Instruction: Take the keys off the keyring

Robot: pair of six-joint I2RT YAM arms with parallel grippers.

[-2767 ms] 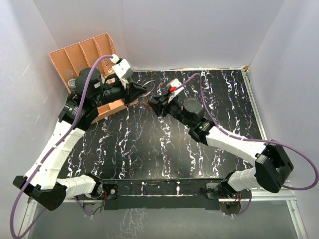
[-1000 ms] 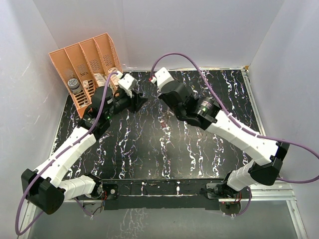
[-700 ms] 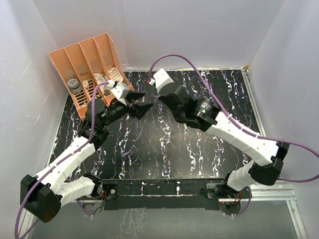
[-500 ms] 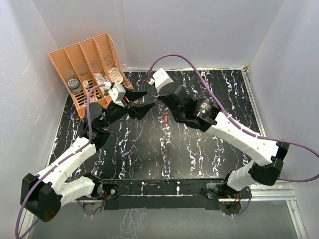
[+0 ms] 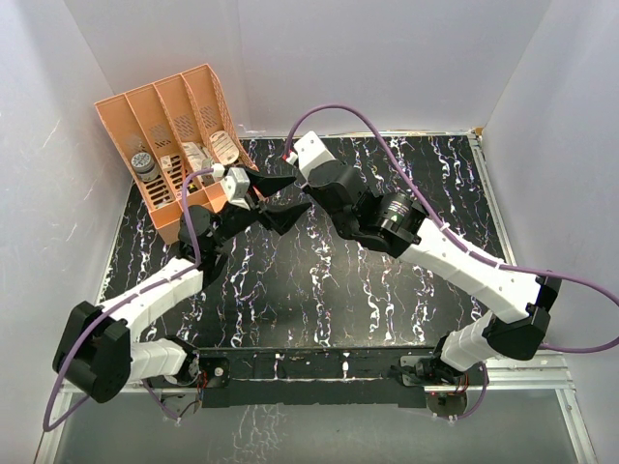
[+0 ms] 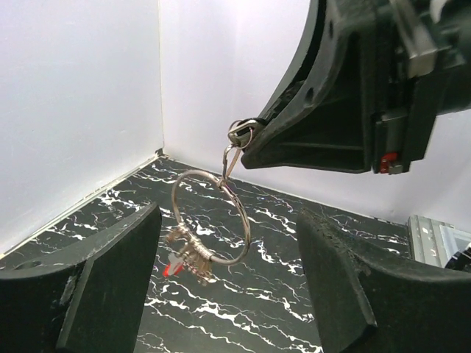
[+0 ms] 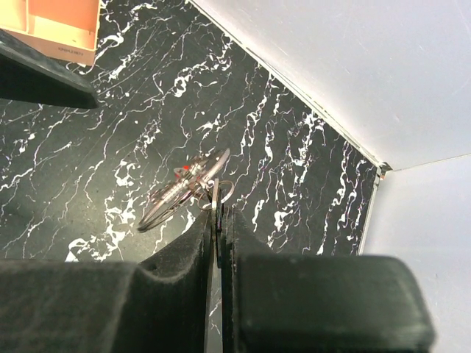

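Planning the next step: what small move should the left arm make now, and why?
Probably close the left gripper on the keys: its jaws stand open beside the keyring, which hangs from the shut right gripper, keys bunched at its bottom.

Your keyring (image 6: 235,202) is thin, shiny metal wire; the keys (image 6: 193,257) at its 7 o'clock look duller; your left gripper (image 6: 228,213) is matt, grainy black; the table (image 6: 280,294) is glossy.

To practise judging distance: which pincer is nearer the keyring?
Right. The right pincer grips the small loop the keyring hangs from; left pincer faces it open, not touching.
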